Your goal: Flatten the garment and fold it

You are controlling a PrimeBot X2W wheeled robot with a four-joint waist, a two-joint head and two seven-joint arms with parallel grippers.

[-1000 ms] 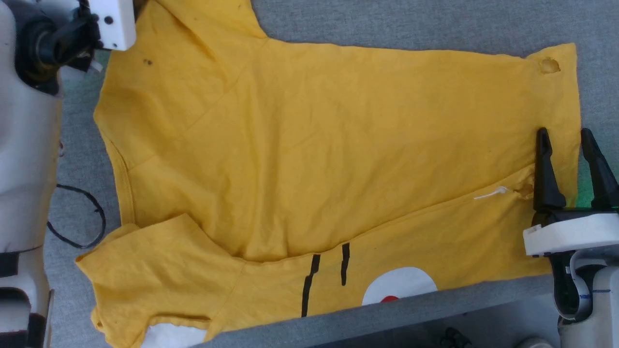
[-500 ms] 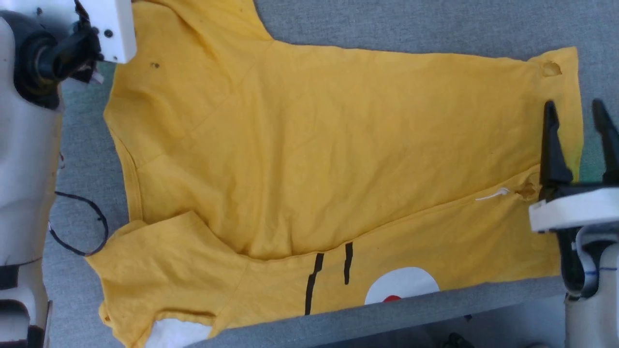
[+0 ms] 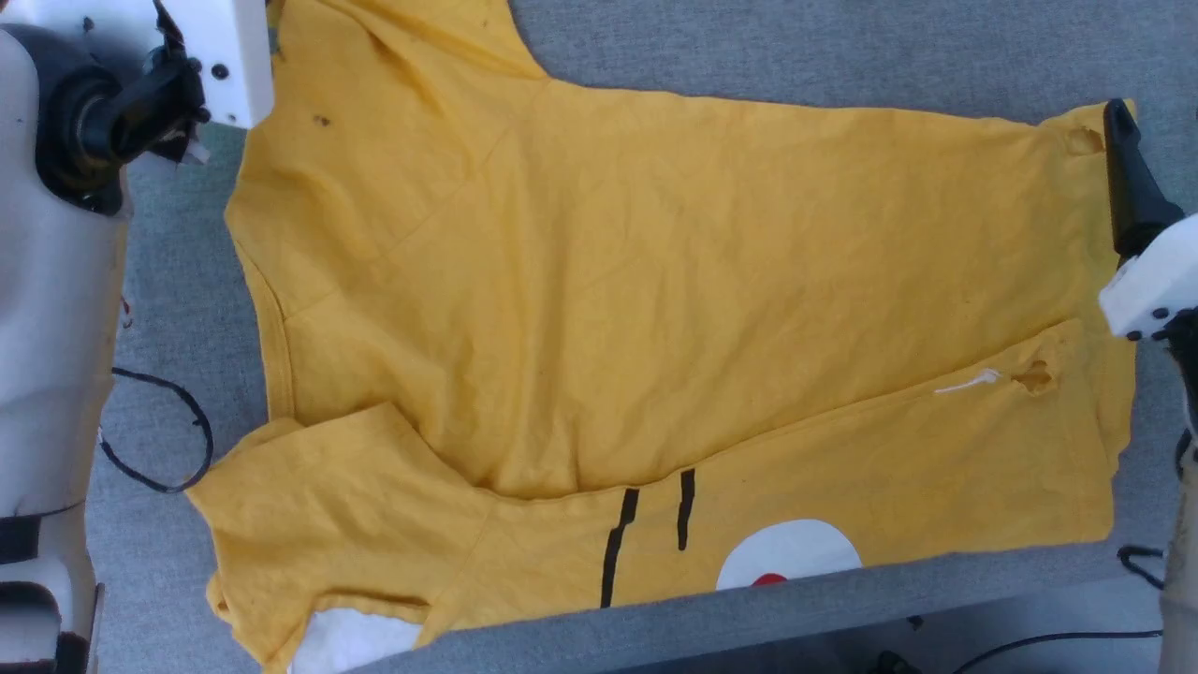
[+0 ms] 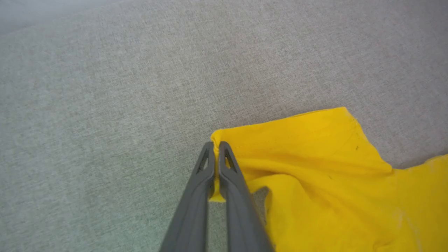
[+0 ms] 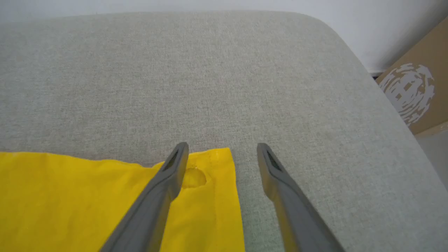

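The yellow garment [image 3: 636,309] lies spread on the grey table [image 3: 842,56], its near edge folded over so that black line marks, a white patch and a red dot show. In the left wrist view my left gripper [image 4: 216,146] is shut on the edge of a yellow sleeve [image 4: 315,175]. Its white housing [image 3: 220,56] sits at the garment's far left corner in the head view. My right gripper [image 5: 222,150] is open and straddles the garment's far right corner [image 5: 210,196], beside a small hole [image 5: 194,176]. One of its dark fingers [image 3: 1128,183] shows in the head view.
A black cable [image 3: 164,431] loops on the table left of the garment. The table's front edge [image 3: 749,613] runs just below the folded hem. A cardboard box [image 5: 416,94] stands past the table's rounded right corner. Another hole [image 3: 1034,377] sits near the hem.
My left gripper has shut on the sleeve edge. My right gripper, still open, has moved from the hem's middle to its far corner. The head view has shifted slightly.
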